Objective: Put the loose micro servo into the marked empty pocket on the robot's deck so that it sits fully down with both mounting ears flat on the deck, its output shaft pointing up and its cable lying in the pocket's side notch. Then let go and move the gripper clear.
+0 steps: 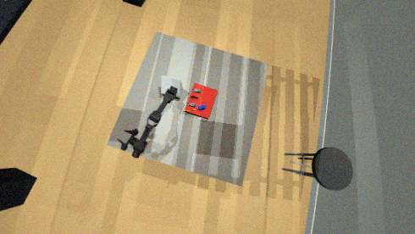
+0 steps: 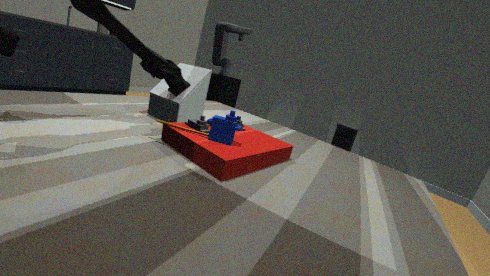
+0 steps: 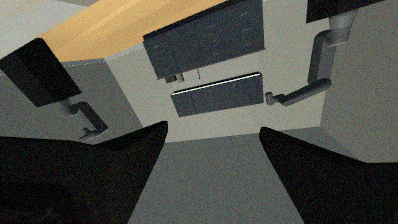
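The loose blue servo (image 1: 202, 108) (image 2: 221, 131) stands on the red deck (image 1: 210, 97) (image 2: 260, 145), with a small blue stub pointing up in the exterior view. Its orange cable (image 1: 189, 111) (image 2: 181, 128) runs out over the deck's edge. Two grey parts (image 1: 196, 91) (image 1: 192, 104) sit in a row on the deck, with a dark spot (image 1: 194, 97) between them that looks like the empty pocket; its details are too small to tell. My gripper (image 1: 173, 90) (image 2: 181, 91) (image 3: 213, 128) is open and empty, its fingers wide apart, away from the servo and far from the deck.
A pale block with a sloped face (image 1: 168, 81) (image 2: 196, 89) stands beside the deck, at the base of my arm in the top and exterior views. A round stool (image 1: 333, 169) stands off the table to the right. The wrist view shows the room and a dark cabinet (image 3: 210, 37), not the deck.
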You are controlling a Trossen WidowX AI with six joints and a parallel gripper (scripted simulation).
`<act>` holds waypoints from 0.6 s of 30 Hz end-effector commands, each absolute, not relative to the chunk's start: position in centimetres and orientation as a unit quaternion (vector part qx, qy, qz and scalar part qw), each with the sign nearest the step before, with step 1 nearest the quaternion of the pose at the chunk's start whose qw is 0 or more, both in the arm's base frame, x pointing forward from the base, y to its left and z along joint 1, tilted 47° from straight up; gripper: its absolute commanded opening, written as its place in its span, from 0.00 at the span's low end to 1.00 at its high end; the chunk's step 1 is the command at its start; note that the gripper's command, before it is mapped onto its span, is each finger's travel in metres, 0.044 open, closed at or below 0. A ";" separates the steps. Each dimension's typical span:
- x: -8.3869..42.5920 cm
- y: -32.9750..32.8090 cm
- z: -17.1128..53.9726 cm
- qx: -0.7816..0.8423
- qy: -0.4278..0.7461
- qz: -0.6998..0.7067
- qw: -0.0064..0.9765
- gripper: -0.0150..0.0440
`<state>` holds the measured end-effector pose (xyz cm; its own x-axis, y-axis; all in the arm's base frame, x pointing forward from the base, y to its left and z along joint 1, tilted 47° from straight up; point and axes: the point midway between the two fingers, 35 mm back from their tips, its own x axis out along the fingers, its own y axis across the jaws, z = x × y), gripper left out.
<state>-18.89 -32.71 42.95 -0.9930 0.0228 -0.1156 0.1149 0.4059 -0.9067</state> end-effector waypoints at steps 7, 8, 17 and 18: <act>-18.2 -33.3 42.5 0.031 0.835 -0.547 0.060 1.00; -17.9 -33.5 42.4 0.028 0.833 -0.549 0.065 1.00; -14.3 -35.7 40.9 -0.010 0.810 -0.573 0.123 1.00; -13.4 -36.1 40.6 -0.019 0.807 -0.575 0.135 1.00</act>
